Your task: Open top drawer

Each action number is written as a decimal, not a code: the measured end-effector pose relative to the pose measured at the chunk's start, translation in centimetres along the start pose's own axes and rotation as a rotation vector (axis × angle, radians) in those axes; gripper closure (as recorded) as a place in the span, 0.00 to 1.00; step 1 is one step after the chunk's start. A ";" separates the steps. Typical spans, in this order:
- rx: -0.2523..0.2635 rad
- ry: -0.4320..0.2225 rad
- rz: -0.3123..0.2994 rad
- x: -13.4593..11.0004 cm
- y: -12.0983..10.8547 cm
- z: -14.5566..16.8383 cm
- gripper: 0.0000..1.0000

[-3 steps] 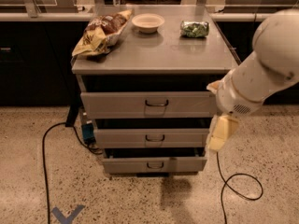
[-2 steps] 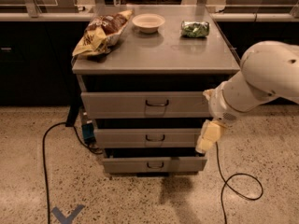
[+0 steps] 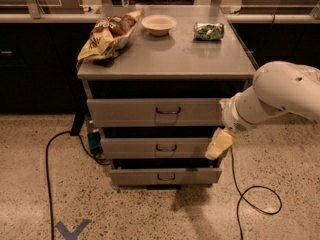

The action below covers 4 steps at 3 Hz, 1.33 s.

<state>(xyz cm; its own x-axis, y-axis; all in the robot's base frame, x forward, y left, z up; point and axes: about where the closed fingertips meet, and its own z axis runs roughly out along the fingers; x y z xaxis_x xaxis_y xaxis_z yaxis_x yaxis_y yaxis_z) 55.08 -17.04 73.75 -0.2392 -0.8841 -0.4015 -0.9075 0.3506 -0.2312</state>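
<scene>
Speckled floor w/ a grey metal cabinet point(image 3: 175, 54) in the middle; chip bag point(image 3: 107, 34), bowl point(image 3: 158, 24) & green packet point(image 3: 209, 31) on top. Top drawer point(image 3: 125, 113) sits right under the tabletop, dark handle point(image 3: 168, 110) at centre. Gripper point(image 3: 220, 143) hangs at the cabinet's right side, just below the top drawer's right corner, in front of the middle drawer point(image 3: 135, 147), its right end, well right of the handle. Gripper is wide open. White arm point(image 3: 280, 94) comes in from the right.

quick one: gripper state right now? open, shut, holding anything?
Gripper: wide open. It is at the right end of the drawer fronts, just below the top drawer, well clear of its handle.
</scene>
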 end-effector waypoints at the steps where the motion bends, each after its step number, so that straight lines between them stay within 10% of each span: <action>1: 0.027 -0.018 -0.004 -0.4 -0.2 0.4 0.00; 4: 0.090 -0.258 -0.020 -4.9 -5.1 7.9 0.00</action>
<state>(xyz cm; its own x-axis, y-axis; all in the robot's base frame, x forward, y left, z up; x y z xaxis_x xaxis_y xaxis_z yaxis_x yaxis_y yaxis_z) 63.62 -12.05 69.94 -0.1155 -0.7869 -0.6062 -0.8739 0.3707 -0.3146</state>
